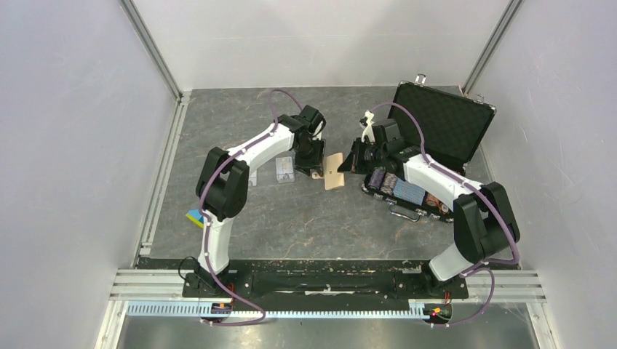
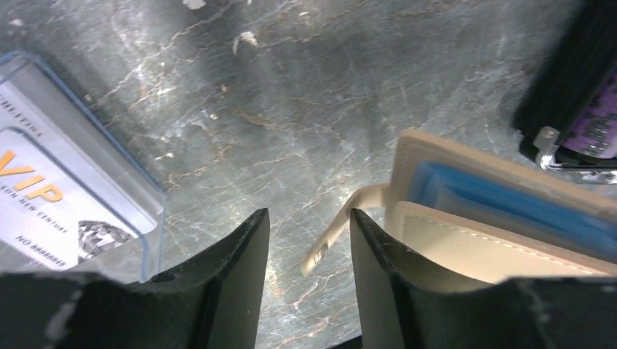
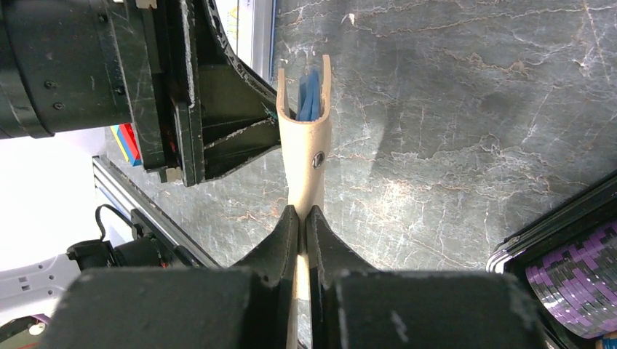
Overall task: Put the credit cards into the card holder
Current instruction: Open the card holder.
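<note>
1. The right claw (image 3: 300, 216) is closed on the near edge of the wallet (image 3: 305, 145), which is held on edge. It is tan, smooth and leather-like, and a small metal snap is seen just ahead of the fingertips.
2. Farther ahead of that claw, the wallet's two leaves are parted slightly, and the blue pockets (image 3: 310, 94) are exposed between them.
3. The left claw (image 2: 309, 215) is open and holds nothing. The wallet's thin curved tab (image 2: 333, 238) lies between its fingers, and the wallet body is just outside its right finger.
4. The cards (image 2: 44, 196) lie flat, off to the left of the left claw. They are pale, glossy and printed "VIP", and they appear to sit in a clear, blue-tinged tray. None is in the wallet.
5. Step judged: the wallet is being steadied and presented, and no card has been picked up yet.
6. Next move judged: the left claw would have to shift left and pinch a thin, slick card by its edge. The card would then have to be lined up with the narrow pocket mouth.
7. Beyond both claws is the dark, veined, stone-like table (image 2: 291, 94). To the right of the right claw is a hard black chip case (image 1: 444, 123).
</note>
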`<move>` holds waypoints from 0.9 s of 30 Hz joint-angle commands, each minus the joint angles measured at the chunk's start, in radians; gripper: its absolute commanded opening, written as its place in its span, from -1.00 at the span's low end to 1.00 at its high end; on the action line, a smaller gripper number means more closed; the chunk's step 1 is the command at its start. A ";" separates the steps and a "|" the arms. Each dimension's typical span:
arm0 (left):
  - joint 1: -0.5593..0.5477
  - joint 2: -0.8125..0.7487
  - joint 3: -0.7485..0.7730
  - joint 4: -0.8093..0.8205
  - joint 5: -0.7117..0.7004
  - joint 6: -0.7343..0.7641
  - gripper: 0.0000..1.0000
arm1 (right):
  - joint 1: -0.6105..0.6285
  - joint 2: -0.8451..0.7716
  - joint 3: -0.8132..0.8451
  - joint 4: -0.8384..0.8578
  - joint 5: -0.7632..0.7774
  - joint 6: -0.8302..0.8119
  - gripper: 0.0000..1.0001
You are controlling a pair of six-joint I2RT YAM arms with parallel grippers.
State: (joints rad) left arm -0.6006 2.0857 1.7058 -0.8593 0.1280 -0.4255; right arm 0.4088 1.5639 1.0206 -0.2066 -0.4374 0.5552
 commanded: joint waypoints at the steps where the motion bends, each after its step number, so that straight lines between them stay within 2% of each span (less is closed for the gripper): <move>1: 0.012 -0.032 -0.016 0.084 0.108 0.019 0.09 | -0.004 -0.037 0.005 0.019 -0.025 -0.007 -1.00; 5: 0.027 -0.042 -0.044 0.108 0.141 0.006 0.09 | -0.019 -0.055 -0.007 0.031 -0.043 0.012 -1.00; 8: 0.044 -0.058 -0.080 0.143 0.167 -0.011 -0.01 | -0.032 -0.075 -0.026 0.061 -0.062 0.042 -1.00; 11: 0.062 -0.086 -0.122 0.187 0.200 -0.031 -0.20 | -0.043 -0.081 -0.040 0.078 -0.085 0.062 -1.00; 14: 0.072 -0.110 -0.140 0.196 0.187 -0.038 -0.51 | -0.048 -0.082 -0.051 0.093 -0.097 0.074 -1.00; 16: 0.079 -0.122 -0.147 0.205 0.194 -0.043 -0.58 | -0.050 -0.080 -0.055 0.100 -0.105 0.079 -1.00; 17: 0.080 -0.127 -0.150 0.210 0.197 -0.045 -0.54 | -0.051 -0.081 -0.058 0.103 -0.108 0.082 -1.00; 19: 0.086 -0.133 -0.157 0.217 0.202 -0.052 -0.24 | -0.051 -0.084 -0.062 0.113 -0.113 0.089 -1.00; 22: 0.104 -0.151 -0.199 0.273 0.257 -0.087 0.10 | -0.057 -0.092 -0.065 0.112 -0.114 0.090 -1.00; 24: 0.123 -0.164 -0.235 0.327 0.301 -0.111 0.17 | -0.062 -0.098 -0.069 0.115 -0.116 0.090 -1.00; 27: 0.146 -0.176 -0.272 0.375 0.348 -0.127 0.18 | -0.069 -0.108 -0.078 0.124 -0.125 0.095 -1.00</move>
State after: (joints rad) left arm -0.4866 1.9598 1.4734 -0.5926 0.3756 -0.4873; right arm 0.3523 1.5070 0.9485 -0.1406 -0.5282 0.6361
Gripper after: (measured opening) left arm 0.589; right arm 0.023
